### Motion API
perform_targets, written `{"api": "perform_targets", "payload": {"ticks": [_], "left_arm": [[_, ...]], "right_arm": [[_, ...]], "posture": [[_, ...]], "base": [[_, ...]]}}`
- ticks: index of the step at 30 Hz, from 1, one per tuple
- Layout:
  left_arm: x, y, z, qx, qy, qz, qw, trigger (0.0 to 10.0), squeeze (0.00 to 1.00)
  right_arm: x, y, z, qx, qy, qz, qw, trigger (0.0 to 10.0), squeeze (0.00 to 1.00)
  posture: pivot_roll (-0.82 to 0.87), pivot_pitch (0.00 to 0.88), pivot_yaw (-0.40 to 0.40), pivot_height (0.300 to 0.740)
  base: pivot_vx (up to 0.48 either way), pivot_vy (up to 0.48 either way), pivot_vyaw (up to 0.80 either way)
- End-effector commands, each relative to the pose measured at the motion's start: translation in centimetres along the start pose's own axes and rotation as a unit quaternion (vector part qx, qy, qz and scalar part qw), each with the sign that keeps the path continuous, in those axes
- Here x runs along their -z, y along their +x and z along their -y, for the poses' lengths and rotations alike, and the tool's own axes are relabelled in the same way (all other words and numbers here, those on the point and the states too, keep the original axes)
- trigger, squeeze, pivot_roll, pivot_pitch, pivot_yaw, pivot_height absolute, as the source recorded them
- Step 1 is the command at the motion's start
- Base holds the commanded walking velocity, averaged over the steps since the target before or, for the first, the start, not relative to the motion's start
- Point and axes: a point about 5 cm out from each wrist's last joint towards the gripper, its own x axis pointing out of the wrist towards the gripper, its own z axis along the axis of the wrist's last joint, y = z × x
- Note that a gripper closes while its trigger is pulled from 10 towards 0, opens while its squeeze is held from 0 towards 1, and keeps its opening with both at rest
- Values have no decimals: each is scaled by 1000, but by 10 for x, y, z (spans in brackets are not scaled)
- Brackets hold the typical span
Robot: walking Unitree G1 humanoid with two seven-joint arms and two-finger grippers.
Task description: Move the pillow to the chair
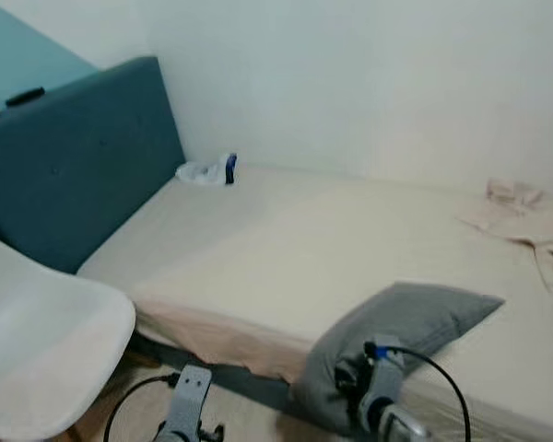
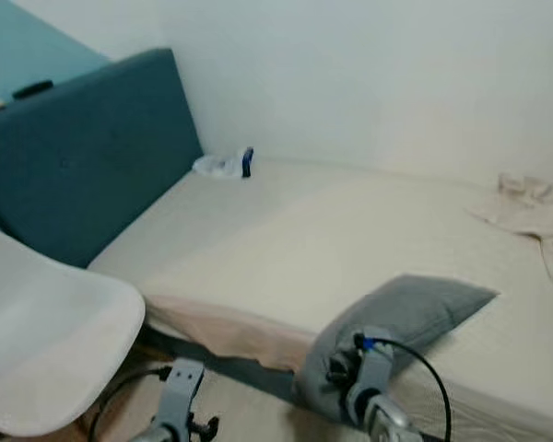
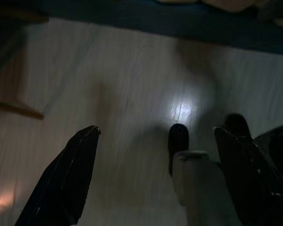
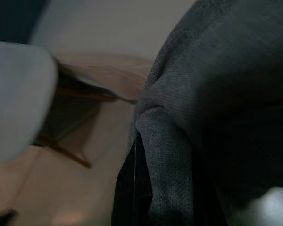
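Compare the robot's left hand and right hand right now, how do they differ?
The right hand is clamped on the grey pillow at the bed's near edge; the left hand holds nothing. The left hand's fingers are spread open over bare floor, while the right hand's are shut into the fabric. The left hand hangs beside the white chair. Both are low, in front of the bed.

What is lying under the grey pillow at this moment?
The grey pillow is held up above the bed, its lower corner hanging over the front edge, where the right gripper is shut on it. The sheet directly beneath it is covered.
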Motion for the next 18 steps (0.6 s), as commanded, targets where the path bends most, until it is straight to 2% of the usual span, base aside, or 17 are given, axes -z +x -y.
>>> {"api": "perform_targets", "payload": {"ticks": [1, 5, 8, 11, 15, 18], "left_arm": [[8, -2, -3, -4, 7, -19, 1000, 10000, 0], [10, -2, -3, -5, 9, -22, 1000, 10000, 0], [13, -3, -3, -6, 8, -28, 1000, 10000, 0], [15, -4, -3, -7, 9, -33, 999, 10000, 0], [16, -4, -3, -8, 8, -34, 999, 10000, 0], [16, -4, -3, -10, 9, -35, 999, 10000, 0]], "right_arm": [[-23, 12, -20, -63, -6, 48, 997, 10000, 0], [-40, 17, -28, -91, -3, 84, 992, 10000, 0], [-74, 23, -43, -141, -7, 148, 979, 10000, 0], [-95, 26, -57, -184, -16, 184, 965, 10000, 0], [-100, 27, -69, -228, -25, 190, 955, 10000, 0], [-92, 27, -81, -275, -41, 171, 945, 10000, 0]], "posture": [[-73, 0, 54, 740], [-73, 0, 54, 740], [-79, 0, 57, 740], [-78, 0, 55, 740], [-78, 0, 52, 740], [-77, 0, 48, 740]], "base": [[0, 0, 769], [0, 0, 769], [0, 0, 769], [0, 0, 771], [0, 0, 769], [0, 0, 769]]}}
